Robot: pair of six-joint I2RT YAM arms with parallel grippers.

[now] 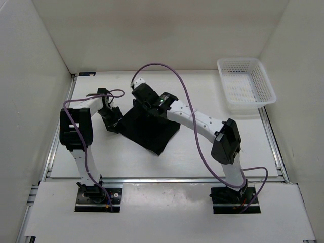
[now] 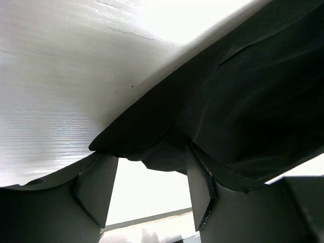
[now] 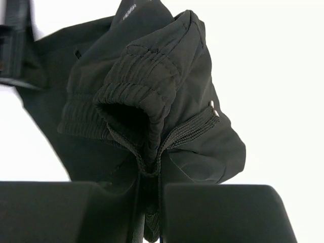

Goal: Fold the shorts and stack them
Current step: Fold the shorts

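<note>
The black shorts (image 1: 151, 130) lie bunched in a rough square at the table's middle. My right gripper (image 1: 145, 103) is at their far edge, shut on the ribbed waistband. In the right wrist view the shorts (image 3: 152, 101) rise in a gathered fold out of the closed right gripper (image 3: 150, 200). My left gripper (image 1: 113, 121) sits at the left edge of the cloth. In the left wrist view the left gripper (image 2: 149, 157) stands open, white table showing between its fingers (image 2: 96, 190), and the hem of the shorts (image 2: 238, 101) drapes across the fingertips.
A white mesh basket (image 1: 223, 81) stands at the back right corner. White walls close in the table on the left, back and right. Purple cables loop over both arms.
</note>
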